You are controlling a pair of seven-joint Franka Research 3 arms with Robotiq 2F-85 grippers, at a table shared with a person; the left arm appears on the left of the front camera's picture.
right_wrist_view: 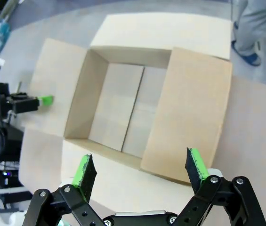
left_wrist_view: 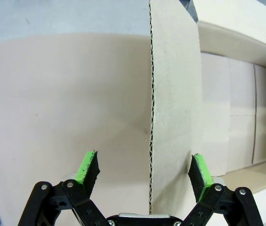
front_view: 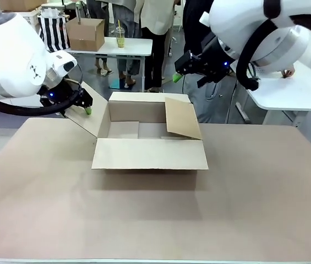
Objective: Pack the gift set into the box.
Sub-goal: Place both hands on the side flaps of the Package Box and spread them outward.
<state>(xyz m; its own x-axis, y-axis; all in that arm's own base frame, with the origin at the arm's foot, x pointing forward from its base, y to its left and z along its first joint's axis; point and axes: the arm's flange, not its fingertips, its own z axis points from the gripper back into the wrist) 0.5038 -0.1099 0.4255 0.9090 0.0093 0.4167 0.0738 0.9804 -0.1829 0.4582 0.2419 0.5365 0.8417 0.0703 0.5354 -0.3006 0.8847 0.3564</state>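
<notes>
Front camera faces across the bench [front_view: 144, 220]; left wrist sits close to the box [left_wrist_view: 175, 94], right wrist high above it

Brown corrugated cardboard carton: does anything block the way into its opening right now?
Yes. The large brown corrugated cardboard carton's right flap leans inward over part of its opening. The other three flaps lie outward; the open left gripper straddles the left flap.

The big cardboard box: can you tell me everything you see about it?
The large shallow brown corrugated cardboard box sits open on the tan-covered table, with nothing inside. Its near and far flaps lie folded outward, its right flap leans in over the opening, and its left flap slopes outward, its edge between the left arm's open jaws.
</notes>
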